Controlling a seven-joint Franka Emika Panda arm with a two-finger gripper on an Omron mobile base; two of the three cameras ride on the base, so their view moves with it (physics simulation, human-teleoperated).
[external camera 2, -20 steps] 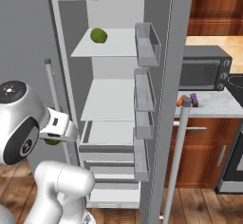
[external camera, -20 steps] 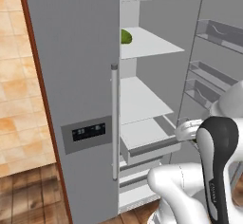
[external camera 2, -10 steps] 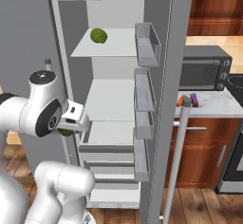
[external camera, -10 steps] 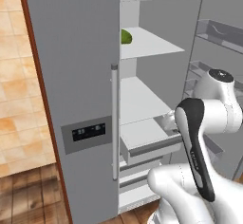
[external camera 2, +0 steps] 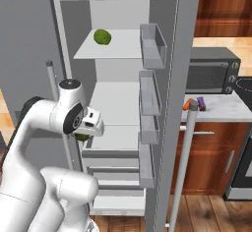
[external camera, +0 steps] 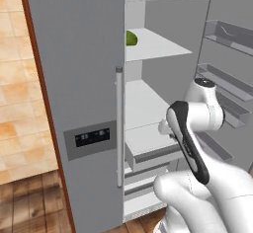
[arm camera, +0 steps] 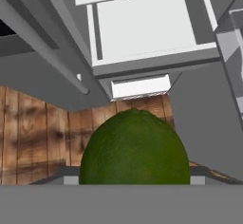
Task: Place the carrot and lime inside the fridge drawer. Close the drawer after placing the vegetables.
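End effector grips the lime, which fills the lower centre of the hand view and peeks out dark green at centre left of the right base view. Just above it in the hand view, the fridge drawer stands pulled out. At right, the carrot lies on the worktop.

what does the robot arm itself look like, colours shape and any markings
The arm is glossy white with fat, rounded links, a round cap on the joint and a dark disc on its side. In the left base view a black band runs along one link. The boxy white hand bears small dark details. No cables show.
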